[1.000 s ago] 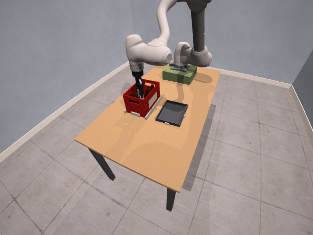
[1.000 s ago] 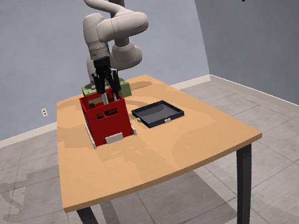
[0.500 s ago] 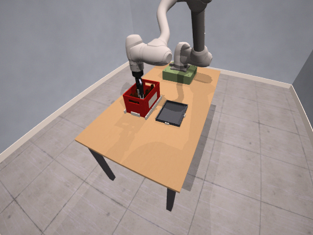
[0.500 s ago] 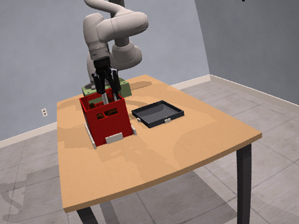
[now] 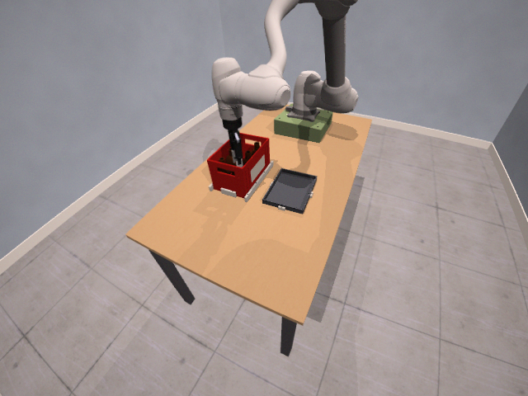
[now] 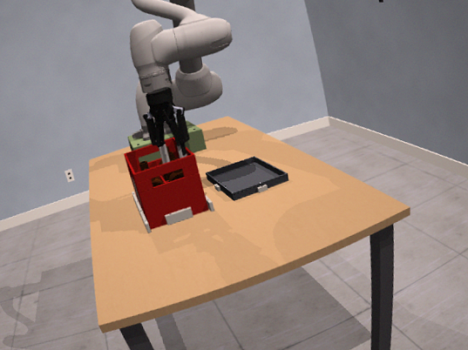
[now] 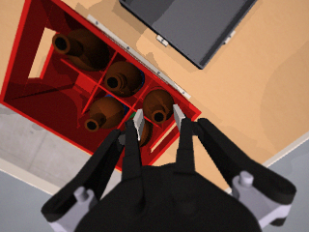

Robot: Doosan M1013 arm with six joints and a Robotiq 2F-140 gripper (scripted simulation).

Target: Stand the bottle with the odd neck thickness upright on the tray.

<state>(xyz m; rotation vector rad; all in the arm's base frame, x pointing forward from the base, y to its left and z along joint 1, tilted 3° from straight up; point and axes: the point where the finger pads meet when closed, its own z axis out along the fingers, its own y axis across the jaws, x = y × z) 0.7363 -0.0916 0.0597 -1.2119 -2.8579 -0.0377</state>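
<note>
My gripper (image 7: 158, 113) is partly open and holds nothing. A brown bottle (image 7: 156, 103) stands in the red crate (image 7: 29, 58), its neck (pointing up) right below my fingertips.

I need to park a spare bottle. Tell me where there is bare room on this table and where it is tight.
Free: the tray, with nothing in it, and the table stretch from the crate and tray to the near edge. Tight: inside the crate, where brown bottles fill compartments and the open gripper hangs over them; also the narrow strip between crate and tray.
</note>
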